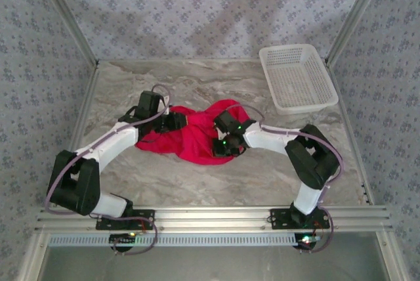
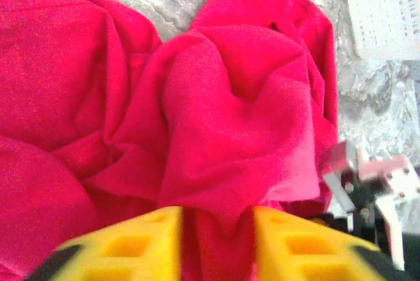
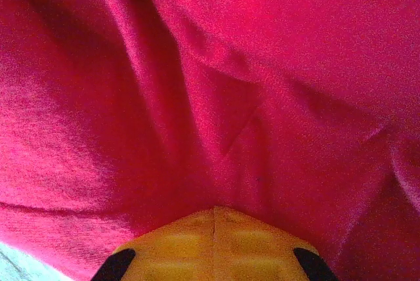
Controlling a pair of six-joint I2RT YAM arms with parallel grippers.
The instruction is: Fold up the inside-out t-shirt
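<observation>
Yellow fingers (image 2: 141, 245) of the left gripper (image 2: 218, 214), nearest the lens in the left wrist view: spread apart, with a fold of red cloth lying in the gap between them. Right gripper (image 3: 214, 212), nearest the lens in the right wrist view: yellow fingers pressed together along a single seam, tips set against red cloth; whether any fabric is nipped between them cannot be told. T-shirt (image 1: 190, 143): plain bright red, soft, no print; lies crumpled in a loose heap on the middle of the table (image 1: 197, 186), bunched in deep folds and ridges rather than spread flat, one rounded lobe reaching toward the far right. Both grippers sit at the heap, the left one on its left side, the right one on its right side, each arm bent in from its base at the near edge. Table: grey-and-white marbled surface, bare around the garment. Basket (image 1: 298, 77): white plastic lattice, rectangular, upright, at the far right corner of the table, well apart from the shirt. Walls (image 1: 210, 5): pale patterned paper on three sides.
</observation>
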